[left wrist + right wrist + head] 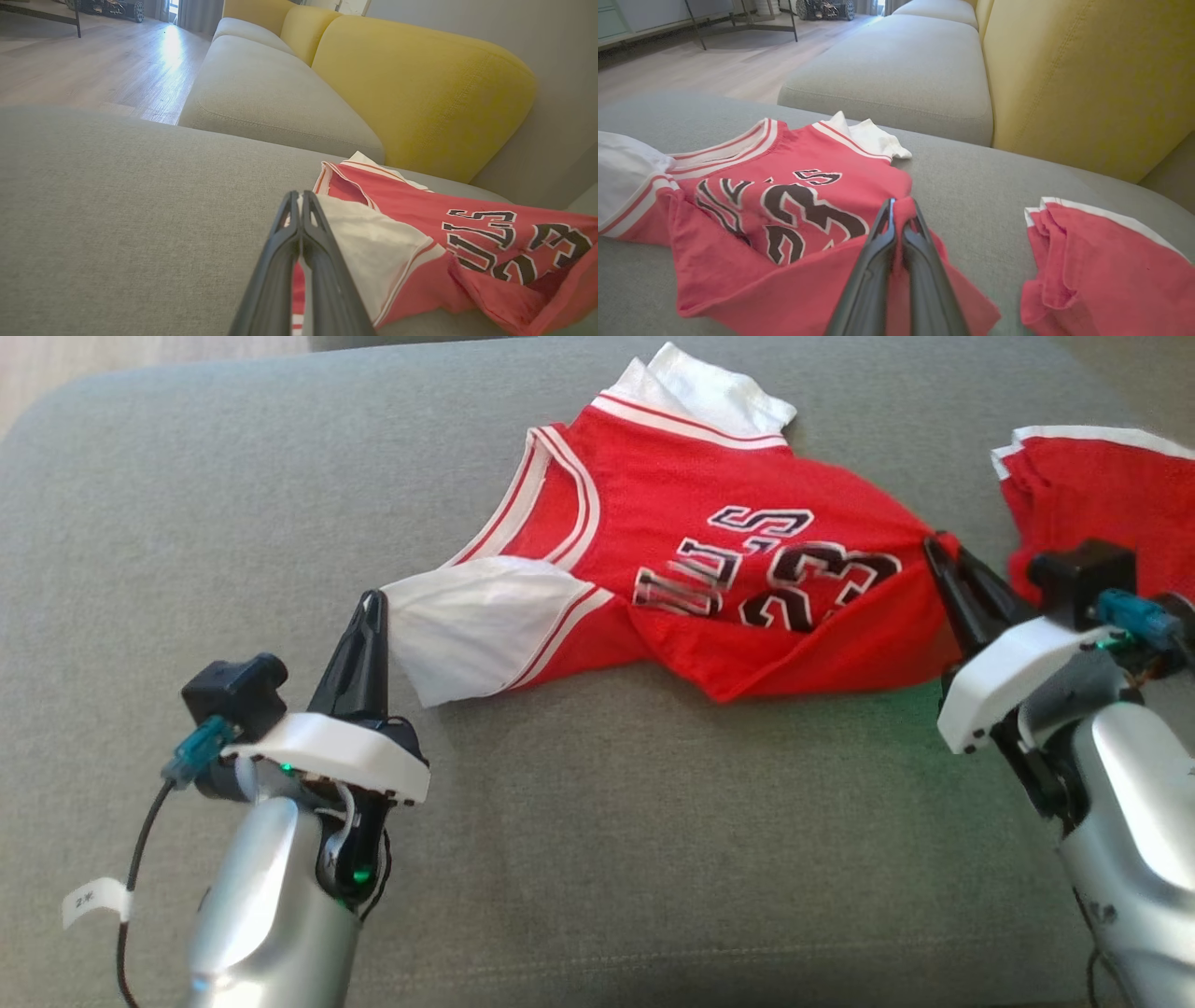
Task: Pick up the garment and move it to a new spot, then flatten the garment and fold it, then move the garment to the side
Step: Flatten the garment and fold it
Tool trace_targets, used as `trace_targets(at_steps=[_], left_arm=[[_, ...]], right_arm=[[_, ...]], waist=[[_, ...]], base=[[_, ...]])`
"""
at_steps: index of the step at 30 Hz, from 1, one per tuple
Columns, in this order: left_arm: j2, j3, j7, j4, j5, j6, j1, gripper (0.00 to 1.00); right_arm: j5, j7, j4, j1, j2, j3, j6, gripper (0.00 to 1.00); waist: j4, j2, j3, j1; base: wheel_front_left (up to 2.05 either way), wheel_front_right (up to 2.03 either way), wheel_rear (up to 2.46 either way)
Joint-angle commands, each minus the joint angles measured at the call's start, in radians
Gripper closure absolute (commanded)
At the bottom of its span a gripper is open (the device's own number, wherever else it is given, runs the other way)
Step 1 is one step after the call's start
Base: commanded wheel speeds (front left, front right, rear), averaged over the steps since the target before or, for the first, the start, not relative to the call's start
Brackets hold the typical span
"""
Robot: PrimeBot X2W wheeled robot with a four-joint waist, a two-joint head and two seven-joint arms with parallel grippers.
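The garment (pixel 691 523) is a red jersey with white sleeves and black lettering, lying crumpled on a grey sofa cushion (pixel 597 821). My left gripper (pixel 373 602) is shut at the corner of its white sleeve, and in the left wrist view the left gripper (pixel 299 196) has a sliver of white cloth pinched at its tips beside the garment (pixel 420 224). My right gripper (pixel 936 546) is shut on the red fabric at the garment's right edge. In the right wrist view the garment (pixel 808 154) bunches up around the right gripper (pixel 900 205).
A second red piece of clothing with white trim (pixel 1102 495) lies to the right, just beyond my right gripper. Yellow back cushions (pixel 1087 70) rise behind the seat. Another grey seat cushion (pixel 261 93) adjoins, with wooden floor (pixel 93 60) beyond.
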Motion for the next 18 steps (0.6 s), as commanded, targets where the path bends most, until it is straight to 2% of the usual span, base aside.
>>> trace_targets(at_steps=[1, 6, 12, 18], left_arm=[[0.018, 0.039, -0.005, -0.037, 0.007, 0.002, -0.006, 1.00], [0.018, 0.027, -0.005, -0.046, 0.004, 0.001, -0.014, 1.00], [0.018, -0.012, -0.005, -0.047, -0.013, -0.002, -0.031, 1.00], [0.018, -0.030, -0.005, -0.043, -0.018, 0.004, -0.020, 1.00]], right_arm=[[-0.001, 0.010, -0.044, 0.001, -0.013, 0.002, -0.001, 1.00], [0.007, 0.037, -0.046, -0.034, -0.027, 0.010, -0.001, 1.00], [-0.012, 0.044, 0.043, -0.104, -0.063, 0.043, -0.001, 1.00], [0.024, 0.028, 0.116, -0.074, -0.058, 0.059, -0.001, 1.00]], waist=[[-0.006, 0.0000, -0.003, 0.0000], [0.000, 0.0000, 0.015, 0.0000], [0.041, 0.0000, 0.031, 0.0000], [0.051, 0.0000, 0.020, 0.0000]], base=[[0.00, 0.00, 0.00], [0.00, 0.00, 0.00], [0.00, 0.00, 0.00], [0.00, 0.00, 0.00]])
